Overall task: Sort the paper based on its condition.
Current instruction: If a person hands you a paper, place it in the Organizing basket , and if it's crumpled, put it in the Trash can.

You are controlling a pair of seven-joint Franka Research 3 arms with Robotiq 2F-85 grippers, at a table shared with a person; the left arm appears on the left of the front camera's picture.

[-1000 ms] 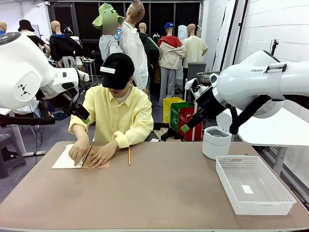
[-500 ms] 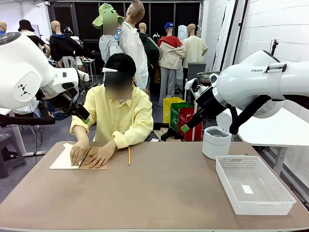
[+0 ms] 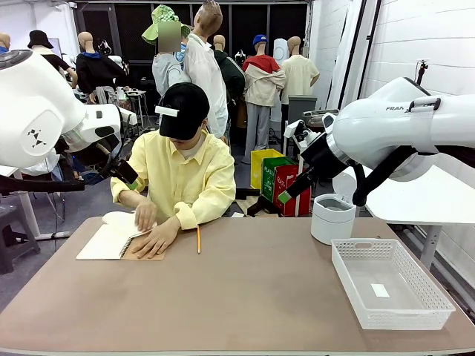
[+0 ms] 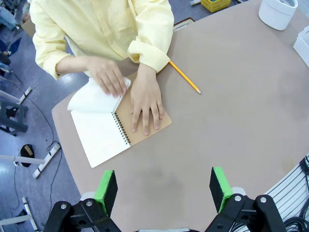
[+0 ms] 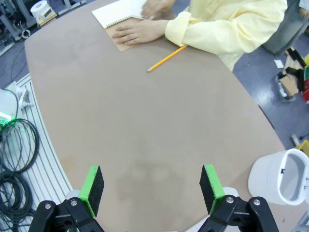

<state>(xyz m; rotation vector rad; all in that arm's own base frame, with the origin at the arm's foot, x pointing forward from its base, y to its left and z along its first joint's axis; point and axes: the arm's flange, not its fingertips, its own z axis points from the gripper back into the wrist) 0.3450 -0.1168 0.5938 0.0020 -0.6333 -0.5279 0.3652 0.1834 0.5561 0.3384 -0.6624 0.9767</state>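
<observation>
A white sheet of paper (image 4: 92,100) curls up from the open spiral notebook (image 4: 102,139) under one of the person's hands. The other hand (image 4: 146,104) lies flat on the notebook's tan cover. In the front view the paper (image 3: 120,220) and the notebook (image 3: 107,243) lie at the table's far left. My left gripper (image 4: 163,183) hangs open high above the table on the near side of the notebook, with nothing between its green pads. My right gripper (image 5: 151,186) is also open and empty, high over the table's right part.
A yellow pencil (image 3: 198,239) lies just right of the notebook. At the far right stands a white round bin (image 3: 332,218), and a white mesh basket (image 3: 390,285) with a small white slip in it sits in front of it. The brown table (image 3: 245,297) is bare in the middle.
The person's hand, flat on the notebook page before, has lifted a sheet up and curled it away from the spiral. Both arms have stayed still.
</observation>
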